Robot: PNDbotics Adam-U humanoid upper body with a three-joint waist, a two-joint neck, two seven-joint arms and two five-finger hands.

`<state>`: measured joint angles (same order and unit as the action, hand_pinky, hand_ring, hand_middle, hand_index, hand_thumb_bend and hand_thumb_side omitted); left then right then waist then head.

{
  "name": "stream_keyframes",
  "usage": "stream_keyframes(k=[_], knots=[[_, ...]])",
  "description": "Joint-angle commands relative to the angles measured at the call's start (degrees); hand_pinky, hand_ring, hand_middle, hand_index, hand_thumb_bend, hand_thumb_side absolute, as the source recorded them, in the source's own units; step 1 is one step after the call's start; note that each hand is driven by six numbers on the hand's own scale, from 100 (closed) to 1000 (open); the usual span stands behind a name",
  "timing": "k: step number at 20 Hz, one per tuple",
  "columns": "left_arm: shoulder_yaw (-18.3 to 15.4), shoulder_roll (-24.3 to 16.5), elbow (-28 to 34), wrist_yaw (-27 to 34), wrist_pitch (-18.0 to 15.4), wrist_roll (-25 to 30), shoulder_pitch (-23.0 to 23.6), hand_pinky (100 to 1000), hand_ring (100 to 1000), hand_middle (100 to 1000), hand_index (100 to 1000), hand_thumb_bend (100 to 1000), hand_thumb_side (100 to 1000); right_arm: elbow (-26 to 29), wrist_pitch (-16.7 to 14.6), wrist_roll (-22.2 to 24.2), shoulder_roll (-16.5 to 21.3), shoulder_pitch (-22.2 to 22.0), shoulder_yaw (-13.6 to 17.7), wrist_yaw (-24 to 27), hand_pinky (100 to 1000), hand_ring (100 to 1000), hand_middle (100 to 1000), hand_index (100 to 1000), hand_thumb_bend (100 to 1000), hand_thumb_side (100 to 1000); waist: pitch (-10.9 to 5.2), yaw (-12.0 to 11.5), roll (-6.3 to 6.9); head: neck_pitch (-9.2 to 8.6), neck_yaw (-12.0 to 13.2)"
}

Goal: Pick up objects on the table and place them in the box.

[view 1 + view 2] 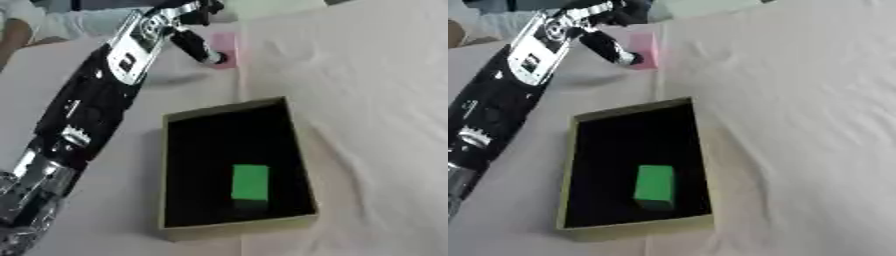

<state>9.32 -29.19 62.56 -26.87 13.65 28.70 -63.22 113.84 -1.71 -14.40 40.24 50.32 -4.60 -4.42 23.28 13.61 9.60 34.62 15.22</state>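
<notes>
At the upper left of the frame we see the robot's left arm (96,100) stretched diagonally from the lower left corner up toward the top centre, its left hand (188,27) reaching down toward a pale pink block that lies on the cream cloth-covered table (367,100). One dark finger (197,47) extends toward the pink piece and its tip is in front of the piece's lower part; whether the other fingers curl round anything we cannot tell, since they blur together near the top edge. In the lower centre of the frame sits the box (229,227), an open rectangular carton with tan walls and a black interior, standing on the cloth well apart from the pink piece. Inside it, toward the near end and a little right of the middle, lies a green block (250,183) (a plain rectangular shape, lying flat on the black floor and clear of the walls). The cloth is creased to the right of the box, with folds running down the right half of the frame. The right hand shows in neither view.
</notes>
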Motion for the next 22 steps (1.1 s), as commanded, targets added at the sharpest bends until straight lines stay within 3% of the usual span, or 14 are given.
stream_keyframes(k=[1,13,22], knots=[[-0.50,-1.18,0.20,1.13,0.40,0.31,-1.41,998,917,955,970,514,100,0.75,0.13,-0.17,0.59,0.94,0.34,0.35,779,674,630,820,100,446,-1.17,0.15,-0.27,-0.82,0.32],[-1.59,-2.76,-2.25,1.14,-0.27,2.31,-1.52,1000,974,967,970,554,100,0.75,-0.07,-0.34,-0.03,1.49,0.01,0.72,779,668,618,815,100,470,0.11,1.54,0.89,-1.90,1.80],[-1.79,-3.16,-2.79,-1.43,-2.71,1.98,-1.59,1000,976,951,964,510,120,0.75,0.75,-0.06,-0.91,1.90,-0.10,0.34,775,664,612,813,100,498,1.03,2.03,1.30,-2.38,2.50]])
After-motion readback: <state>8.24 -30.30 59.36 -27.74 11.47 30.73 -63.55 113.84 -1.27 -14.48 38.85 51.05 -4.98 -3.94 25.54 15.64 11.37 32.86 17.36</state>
